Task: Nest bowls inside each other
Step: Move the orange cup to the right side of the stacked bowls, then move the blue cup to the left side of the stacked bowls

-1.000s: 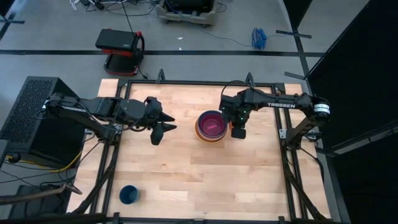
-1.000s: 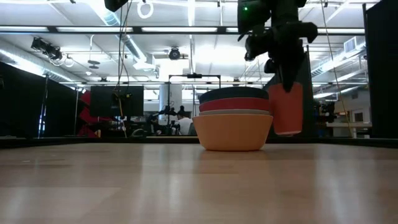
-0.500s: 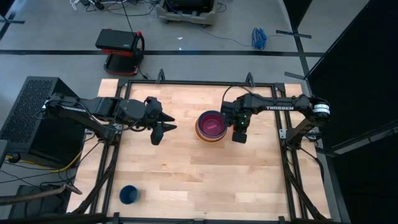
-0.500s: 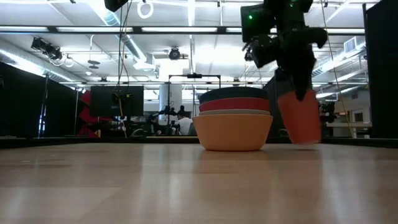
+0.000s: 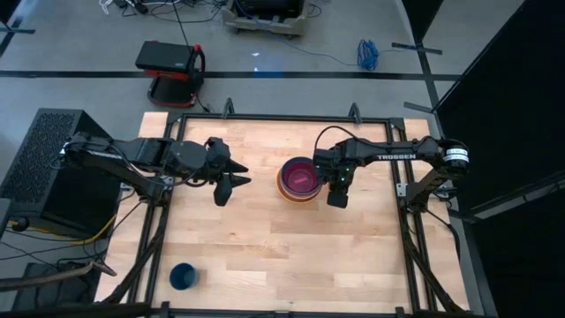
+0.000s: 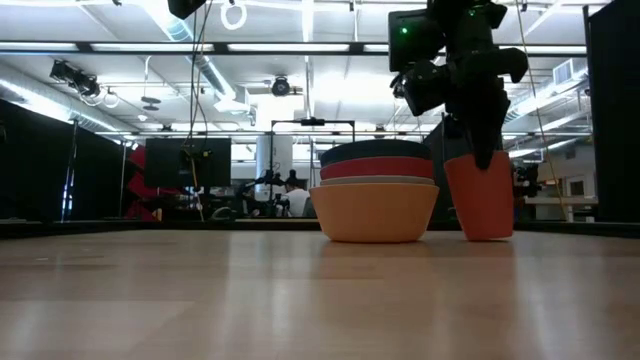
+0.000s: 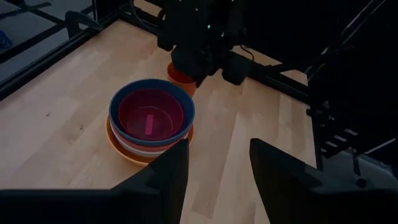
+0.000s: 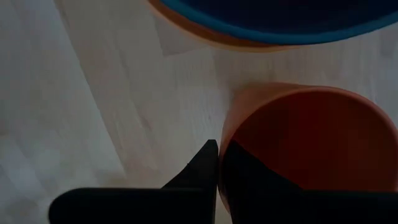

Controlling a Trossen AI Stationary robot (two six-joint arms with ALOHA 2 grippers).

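Note:
A stack of nested bowls [image 5: 300,179] stands mid-table on the orange bowl's base [image 6: 378,232]. White, red-orange and teal-blue bowls sit inside it, with the magenta one [image 7: 151,117] innermost. Just right of the stack stands a small orange cup [image 6: 482,195]. My right gripper [image 5: 336,193] reaches down from above and is shut on the cup's rim. My left gripper [image 5: 231,181] hovers open and empty left of the stack, pointing toward it. My right gripper pinches the orange cup's wall at the rim [image 8: 222,163], one finger [image 8: 208,163] outside and the other inside the cup. The fingers point down from above. The cup stands upright with its base [image 6: 484,236] on the table beside the bowl stack.
A small dark blue cup [image 5: 183,276] stands alone near the table's near left corner. A black metal frame [image 5: 291,117] runs around the wooden tabletop. Bare wood lies between the stack and the near edge.
My right gripper has gone down and slightly toward the near edge with the orange cup. The cup hung clear of the table and tilted; now it stands upright on the wood beside the bowl stack.

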